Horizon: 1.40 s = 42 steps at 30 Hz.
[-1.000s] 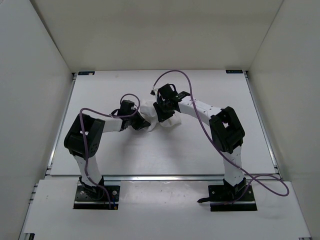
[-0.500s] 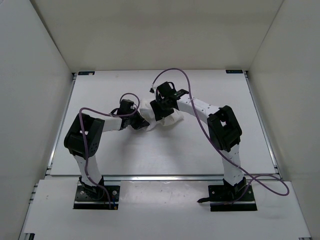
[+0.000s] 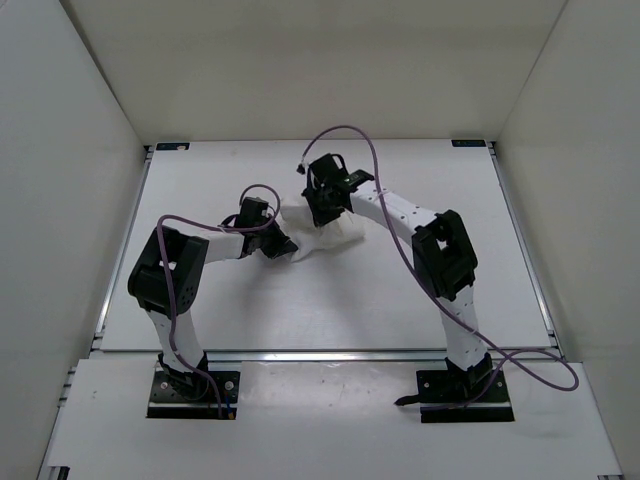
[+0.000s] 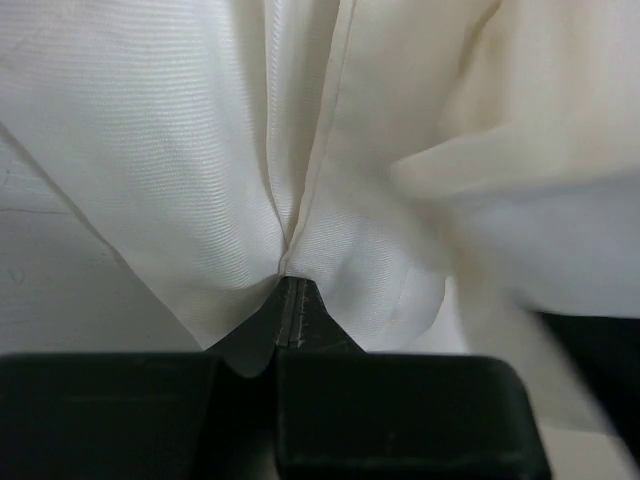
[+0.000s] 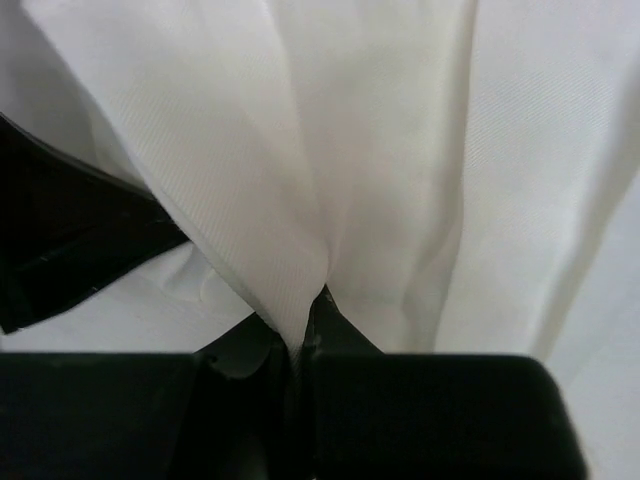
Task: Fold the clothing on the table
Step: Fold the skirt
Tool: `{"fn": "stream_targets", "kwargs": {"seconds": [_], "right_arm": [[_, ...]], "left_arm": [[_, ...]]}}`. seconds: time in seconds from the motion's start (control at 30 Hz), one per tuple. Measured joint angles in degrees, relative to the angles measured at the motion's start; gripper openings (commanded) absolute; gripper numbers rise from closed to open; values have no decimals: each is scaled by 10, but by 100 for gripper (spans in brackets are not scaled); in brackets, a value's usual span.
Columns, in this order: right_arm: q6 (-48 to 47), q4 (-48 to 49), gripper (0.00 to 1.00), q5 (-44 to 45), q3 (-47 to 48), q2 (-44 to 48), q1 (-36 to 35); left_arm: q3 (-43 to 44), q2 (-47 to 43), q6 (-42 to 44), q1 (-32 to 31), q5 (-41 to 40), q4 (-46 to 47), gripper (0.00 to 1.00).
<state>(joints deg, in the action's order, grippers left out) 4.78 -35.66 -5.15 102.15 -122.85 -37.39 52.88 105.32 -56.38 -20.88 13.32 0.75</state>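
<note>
The clothing sits bunched up mid-table, a bit toward the far side. The left claw and right claw are each pinching a fold of it. Looks like the grab step; next I'd guess they need to pull apart gently to spread it flat.

Right claw and clothing farther out.

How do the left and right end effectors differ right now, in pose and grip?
Pose: the left end effector reaches in from the left at the near-left edge of the clothing, while the right end effector comes down on its far side.
Grip: the left end effector pinches where a hemmed edge runs into it, and the right end effector pinches a plain fold.
Shared: both are shut on the clothing.
</note>
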Motion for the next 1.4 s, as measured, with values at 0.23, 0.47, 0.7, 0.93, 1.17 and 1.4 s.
{"fn": "stream_targets", "kwargs": {"seconds": [0.23,0.47,0.7,0.93,1.17,1.4], "right_arm": [[14,2,0,-4,131,-1,26],[23,20,0,-7,141,-14,-8],[43,9,13,-38,103,-70,-44],[54,-38,99,-67,143,-97,-25],[45,-44,99,-68,169,-59,-3],[45,23,0,-32,92,53,32]], "left_arm": [[4,0,6,-3,-7,-8,0],[4,-1,7,1,-7,-8,0],[-1,-2,5,5,-3,-3,0],[-20,-15,0,25,10,2,0],[-23,-35,19,46,13,-36,0],[-2,-125,92,116,39,-129,17]]}}
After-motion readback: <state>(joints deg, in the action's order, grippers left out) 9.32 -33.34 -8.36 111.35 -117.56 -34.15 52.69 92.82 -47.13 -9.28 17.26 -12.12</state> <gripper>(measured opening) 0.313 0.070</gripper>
